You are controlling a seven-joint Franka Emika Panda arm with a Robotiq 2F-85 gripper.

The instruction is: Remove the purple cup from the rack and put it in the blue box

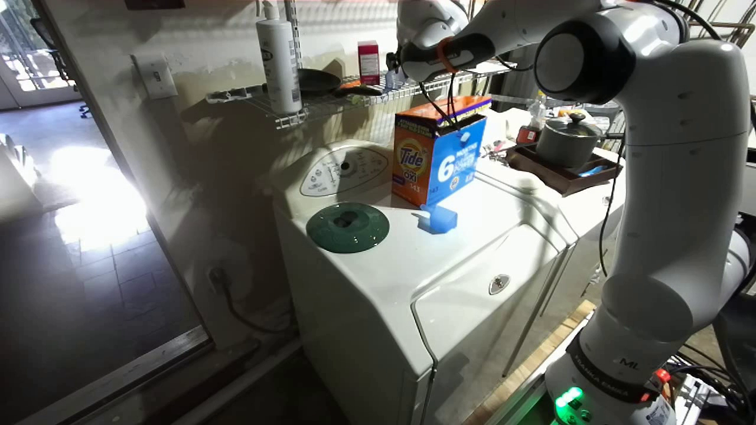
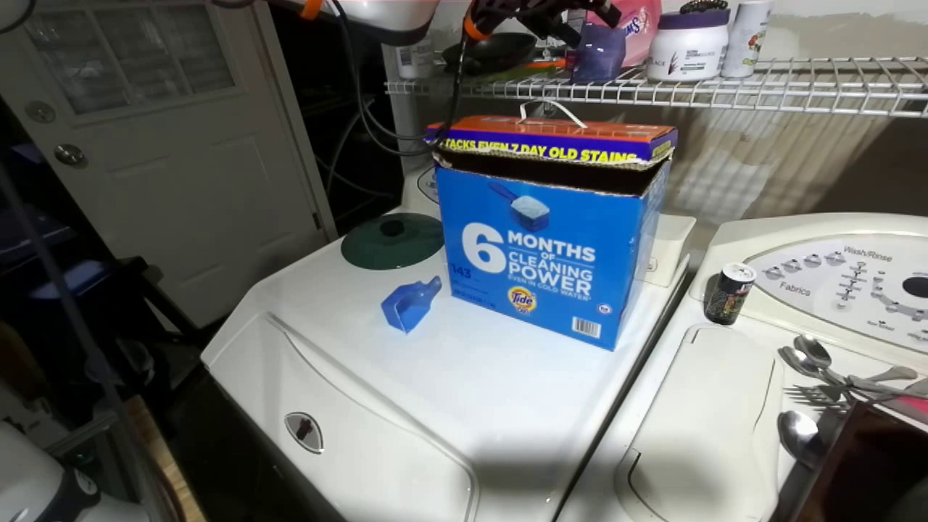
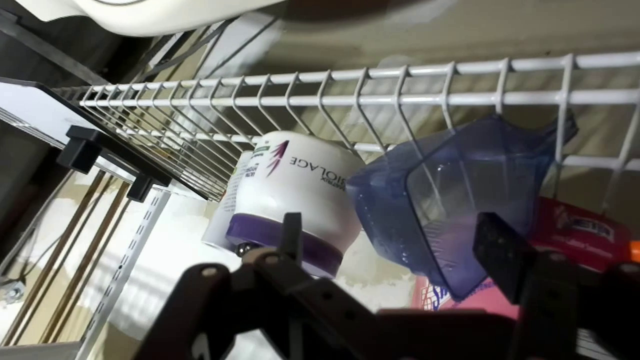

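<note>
The translucent purple cup (image 2: pixel 599 54) stands on the white wire rack (image 2: pixel 805 94). In the wrist view the cup (image 3: pixel 387 215) is large, right of centre, its mouth toward the camera, behind the rack's wires (image 3: pixel 320 101). My gripper (image 3: pixel 392 245) is open, its fingertips wide apart. The right finger overlaps the cup's mouth; the left finger overlaps a white jar. I cannot tell whether either finger touches the cup. In an exterior view the gripper (image 2: pixel 593 23) is at the cup's top. The blue box (image 2: pixel 536 239) stands open below the rack; it also shows in an exterior view (image 1: pixel 458 159).
A white jar with a purple lid (image 2: pixel 687 47) stands close beside the cup, with a spray can (image 2: pixel 747 40). A pink bag (image 2: pixel 641 29) is behind it. A dark pan (image 1: pixel 316 81) is also on the rack. A blue scoop (image 1: pixel 443 219) and green lid (image 1: pixel 348 229) lie near the box.
</note>
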